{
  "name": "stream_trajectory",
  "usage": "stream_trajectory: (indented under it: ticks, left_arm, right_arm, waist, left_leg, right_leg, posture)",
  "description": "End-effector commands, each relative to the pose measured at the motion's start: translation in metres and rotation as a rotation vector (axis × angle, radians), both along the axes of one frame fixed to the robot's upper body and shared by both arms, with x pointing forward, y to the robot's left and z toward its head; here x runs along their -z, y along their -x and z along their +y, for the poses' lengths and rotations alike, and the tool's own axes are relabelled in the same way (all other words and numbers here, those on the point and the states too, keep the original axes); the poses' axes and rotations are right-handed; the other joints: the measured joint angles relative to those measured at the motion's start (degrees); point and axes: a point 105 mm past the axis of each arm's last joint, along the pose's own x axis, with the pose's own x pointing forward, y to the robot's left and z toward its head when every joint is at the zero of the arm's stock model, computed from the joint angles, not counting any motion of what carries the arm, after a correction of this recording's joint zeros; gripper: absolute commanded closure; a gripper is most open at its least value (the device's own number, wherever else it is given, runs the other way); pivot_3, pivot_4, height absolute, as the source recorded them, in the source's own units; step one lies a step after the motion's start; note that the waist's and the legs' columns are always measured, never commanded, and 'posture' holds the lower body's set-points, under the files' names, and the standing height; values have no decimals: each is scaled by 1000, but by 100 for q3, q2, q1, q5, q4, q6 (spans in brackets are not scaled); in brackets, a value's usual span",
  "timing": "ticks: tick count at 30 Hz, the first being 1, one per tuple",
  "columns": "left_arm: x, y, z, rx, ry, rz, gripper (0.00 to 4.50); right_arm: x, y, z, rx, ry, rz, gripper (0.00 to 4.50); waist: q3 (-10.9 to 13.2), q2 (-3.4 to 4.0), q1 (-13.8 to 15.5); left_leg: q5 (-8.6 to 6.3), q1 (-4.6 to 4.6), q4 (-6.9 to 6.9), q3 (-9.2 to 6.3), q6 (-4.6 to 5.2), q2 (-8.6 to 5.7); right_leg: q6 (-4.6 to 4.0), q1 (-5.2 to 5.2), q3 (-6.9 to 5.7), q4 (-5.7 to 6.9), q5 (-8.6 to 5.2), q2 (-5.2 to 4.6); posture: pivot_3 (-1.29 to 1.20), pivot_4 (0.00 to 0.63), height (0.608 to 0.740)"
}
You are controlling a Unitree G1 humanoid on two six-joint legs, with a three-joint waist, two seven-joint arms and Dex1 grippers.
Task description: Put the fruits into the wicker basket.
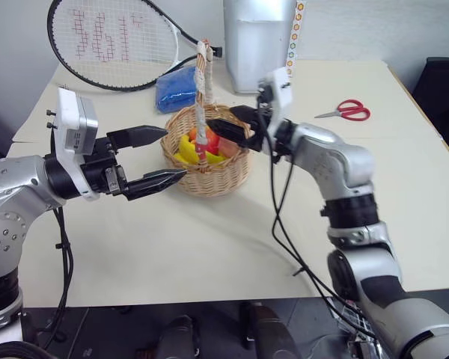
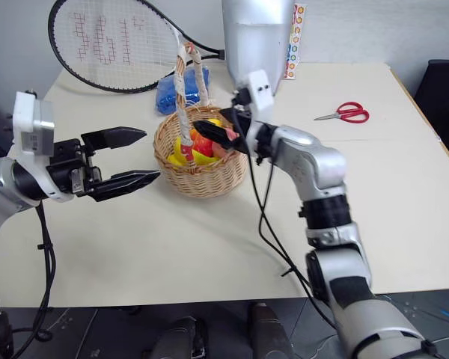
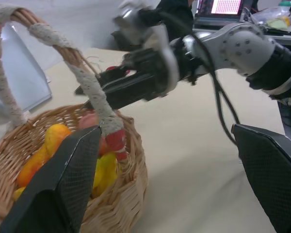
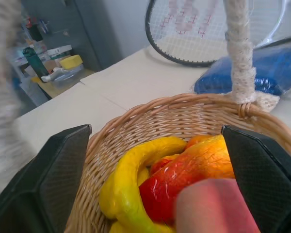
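right hand (image 1: 236, 129): spread, over wicker basket (image 1: 209, 176) | peach (image 4: 216, 206) between fingers, ungripped | left hand (image 1: 161, 158): spread, beside basket

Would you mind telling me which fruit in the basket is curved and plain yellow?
The banana: a long, bent, all-yellow fruit lying along the basket wall, beside the red-to-orange mango and the pink peach.

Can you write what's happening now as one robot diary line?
right gripper: open over wicker basket | peach: in basket | left gripper: open beside basket
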Motion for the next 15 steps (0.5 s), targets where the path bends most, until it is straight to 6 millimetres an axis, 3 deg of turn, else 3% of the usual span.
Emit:
stream_trajectory:
  ticks: [1,3,7,12,15]
  left_arm:
    - [-10,8,4,-7,-9,-42,0]
    - [-11,8,6,-10,-11,-42,0]
    - [-13,8,5,-10,-22,-46,0]
    - [-13,8,5,-13,-26,-49,0]
    - [-13,8,3,-11,-27,-53,0]
  right_arm:
    - [-9,26,-2,-86,-15,-55,32]
    - [-1,34,0,-113,4,-49,32]
    - [11,58,25,-245,-15,-21,32]
    - [17,40,51,-186,-72,31,32]
    - [20,40,66,-211,-62,20,32]
  waist:
    - [0,-1,-14]
    - [0,-1,-40]
    - [0,-1,-50]
    - [0,-1,-71]
    - [0,-1,-63]
  left_leg:
    - [0,2,1,1,0,1]
    - [4,7,1,10,-6,9]
    - [17,27,-4,13,-30,9]
    - [24,36,-4,7,-41,10]
    - [24,31,-4,5,-42,11]
  right_leg:
    - [1,3,0,-1,1,0]
    - [2,4,7,-2,1,0]
    - [-4,2,14,-3,-1,19]
    - [-19,-1,20,27,-7,25]
    - [-20,-4,19,28,-7,21]
  posture:
    - [0,150,740]
    - [0,150,740]
    - [0,150,740]
    - [0,150,740]
    - [0,150,740]
